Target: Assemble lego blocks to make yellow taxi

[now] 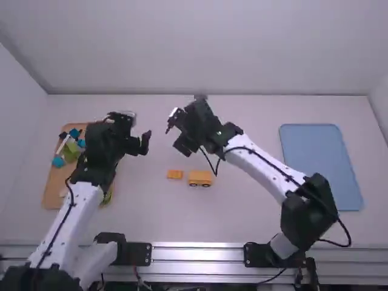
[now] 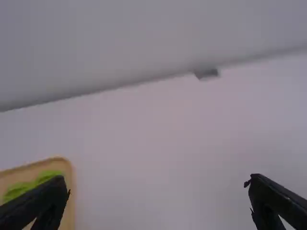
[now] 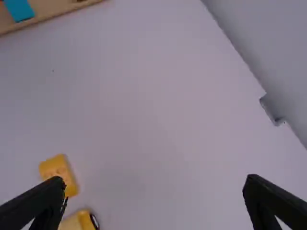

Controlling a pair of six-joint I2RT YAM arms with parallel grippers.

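Above table point(image 1: 242, 212), left hand point(image 1: 141, 127), right hand point(image 1: 174, 139) both spread wide; small orange block point(image 1: 174, 174) near wheeled block point(image 1: 200, 177).

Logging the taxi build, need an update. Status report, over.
Left gripper open, empty. Right gripper open, empty. Small yellow block beside wheeled yellow piece, not joined; nothing between them.

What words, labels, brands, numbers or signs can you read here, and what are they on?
None that I can read.
I make out no lettering on the yellow block, the wheeled piece, the wooden tray or the blue tray.
Any finer print would be too small or blurred to read.
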